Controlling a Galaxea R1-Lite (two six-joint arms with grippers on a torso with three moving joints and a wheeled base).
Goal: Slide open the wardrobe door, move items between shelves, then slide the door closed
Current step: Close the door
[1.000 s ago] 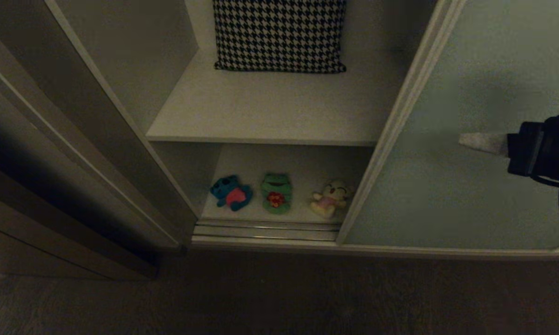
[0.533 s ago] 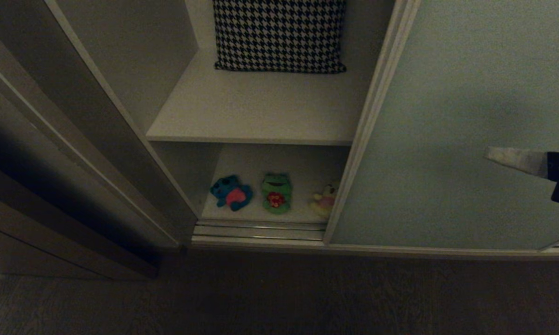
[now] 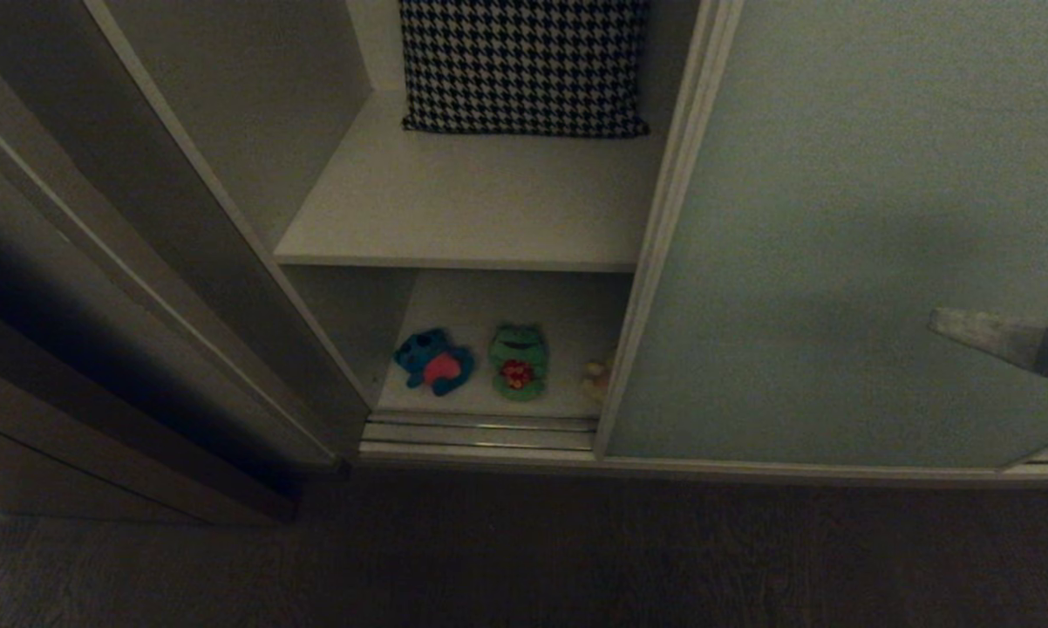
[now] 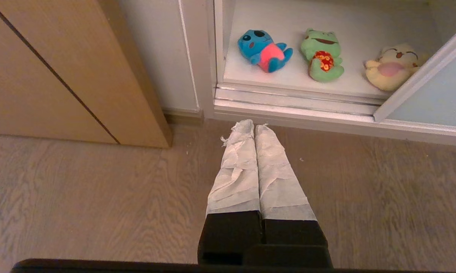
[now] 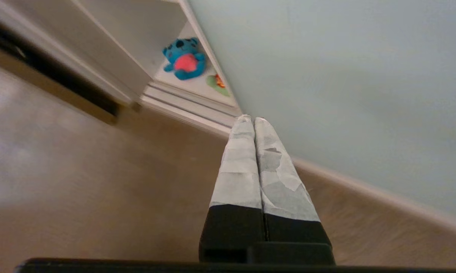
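While door part-covers opening: sliding wardrobe door (image 3: pixel 838 218) edge hides yellow toy (image 3: pixel 594 377)
Right gripper (image 3: pixel 938 318): clenched, empty, against door face
Left gripper (image 4: pixel 253 125): clenched, above floor
Toys: blue toy (image 3: pixel 434 360), frog (image 3: pixel 518 359), lower shelf (image 3: pixel 506 305) front edge

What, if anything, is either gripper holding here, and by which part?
Nothing is held. The right gripper is shut and empty by the sliding wardrobe door; the left gripper is shut and empty above the floor.

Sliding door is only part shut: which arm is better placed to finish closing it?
Right. The right gripper, fingers shut, is at the sliding wardrobe door panel. The left gripper hangs over the floor, off the door.
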